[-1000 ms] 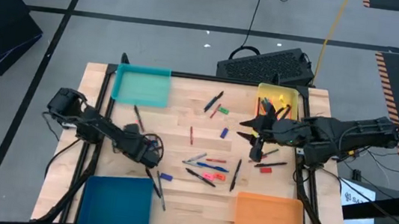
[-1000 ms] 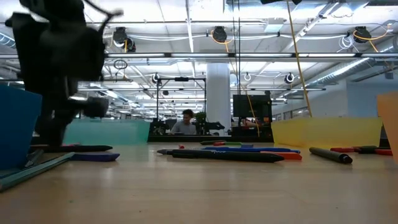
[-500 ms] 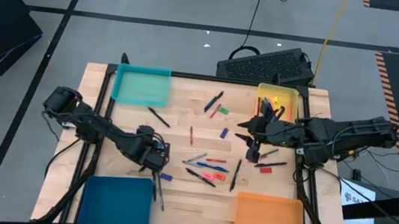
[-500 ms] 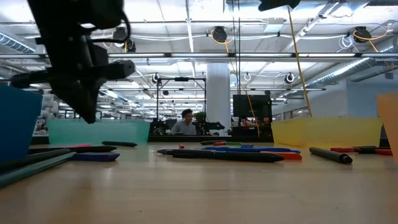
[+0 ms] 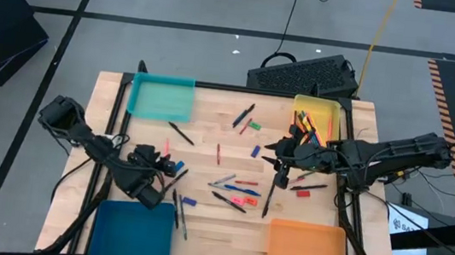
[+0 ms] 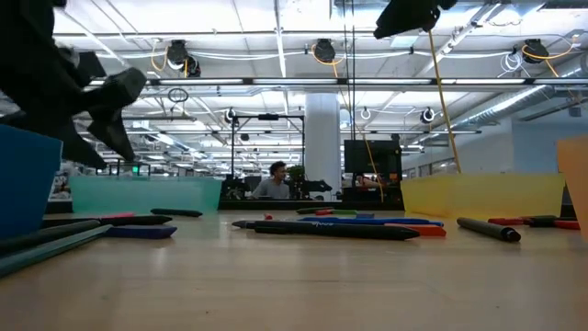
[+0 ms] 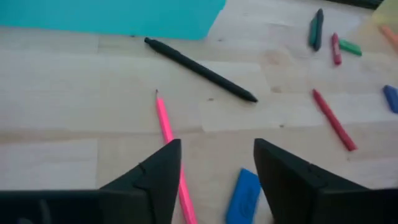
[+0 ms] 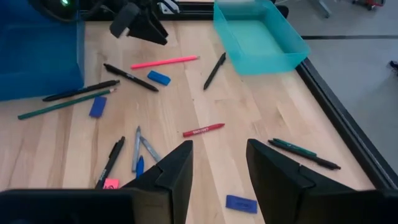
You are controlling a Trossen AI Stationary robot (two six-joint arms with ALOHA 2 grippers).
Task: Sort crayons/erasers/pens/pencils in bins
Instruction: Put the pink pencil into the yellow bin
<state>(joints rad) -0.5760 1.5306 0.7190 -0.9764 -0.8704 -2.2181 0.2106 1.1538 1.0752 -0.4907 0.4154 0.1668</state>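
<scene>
Sorting has barely begun: a few pencils point(image 5: 308, 122) lie in the yellow bin point(image 5: 330, 110) at two o'clock (the teal, blue and orange bins look empty), while most pens point(image 5: 228, 200) and erasers point(image 5: 256, 151) litter mid-table. Both the left gripper point(image 5: 173, 170), near eight o'clock, and the right gripper point(image 5: 280, 157), near three, gape empty.

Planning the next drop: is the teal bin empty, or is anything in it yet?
Empty. The teal bin shows only its bare floor in the high view and the right wrist view; the nearest black pen lies outside it on the table.
</scene>
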